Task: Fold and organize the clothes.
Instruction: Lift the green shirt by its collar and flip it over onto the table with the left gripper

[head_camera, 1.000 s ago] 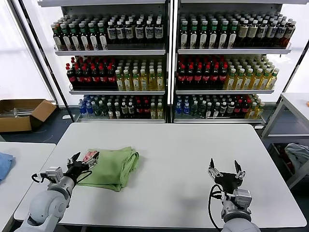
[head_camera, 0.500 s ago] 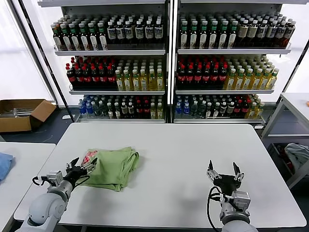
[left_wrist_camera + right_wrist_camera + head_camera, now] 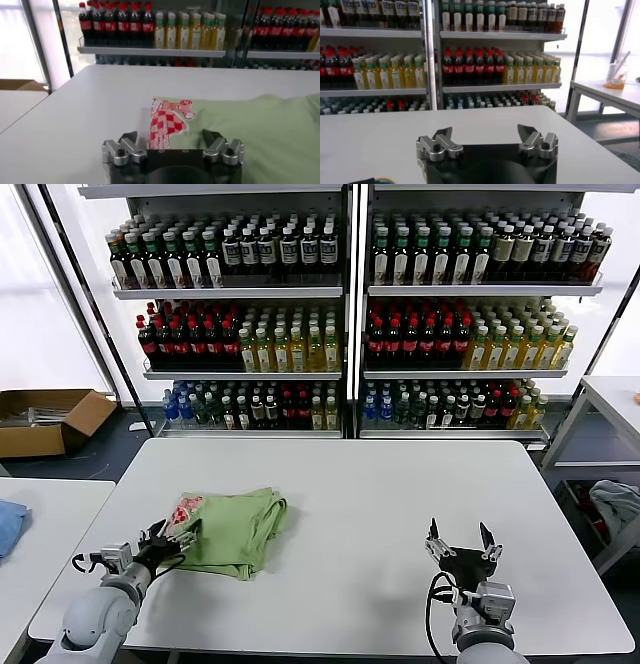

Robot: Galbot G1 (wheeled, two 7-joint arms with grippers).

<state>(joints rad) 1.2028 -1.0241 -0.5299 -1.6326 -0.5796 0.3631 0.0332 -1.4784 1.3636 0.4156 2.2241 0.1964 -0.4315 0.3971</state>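
Note:
The clothes are one light green shirt (image 3: 238, 530), folded into a thick rectangle on the white table (image 3: 400, 494), left of its middle. A red-and-white printed graphic (image 3: 185, 508) shows at the shirt's far-left corner. My left gripper (image 3: 168, 537) is low over the table just off that corner, open, with its fingers on either side of the cloth's left edge. In the left wrist view the left gripper (image 3: 169, 135) points at the graphic (image 3: 169, 120), and the green shirt (image 3: 255, 130) spreads beyond it. My right gripper (image 3: 458, 537) is open with nothing in it, near the table's front right; in the right wrist view the right gripper (image 3: 485, 132) faces bare tabletop.
Shelves of bottles (image 3: 350, 314) stand behind the table. A second table at the left carries a blue cloth (image 3: 8, 524). A cardboard box (image 3: 45, 420) lies on the floor at the back left. A grey-white bundle (image 3: 618, 504) lies at the right, below a side table (image 3: 610, 399).
My left gripper has drawn back from the graphic corner toward the table's front left and sunk lower. The shirt lies still. My right gripper has dropped slightly.

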